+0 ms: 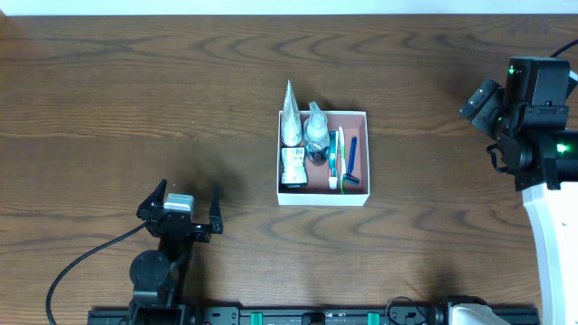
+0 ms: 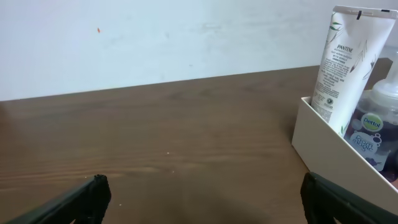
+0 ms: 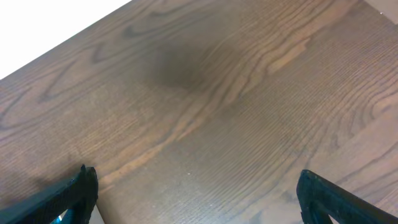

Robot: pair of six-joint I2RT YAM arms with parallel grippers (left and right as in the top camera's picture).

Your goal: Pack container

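I saw my left fingers (image 1: pixel 189 194) and right fingers (image 3: pixel 198 186) spread wide and empty, presumably because the shallow white-walled square container (image 1: pixel 322 200), ahead-right of the left pair, looked packed.

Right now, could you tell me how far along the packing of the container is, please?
Done: the container holds a tube, a bottle, a small packet, a green toothbrush and a blue-handled item. In hand: nothing. The left gripper and right gripper are open and empty, away from the box. Left: no item shows outside the container, so packing looks finished.
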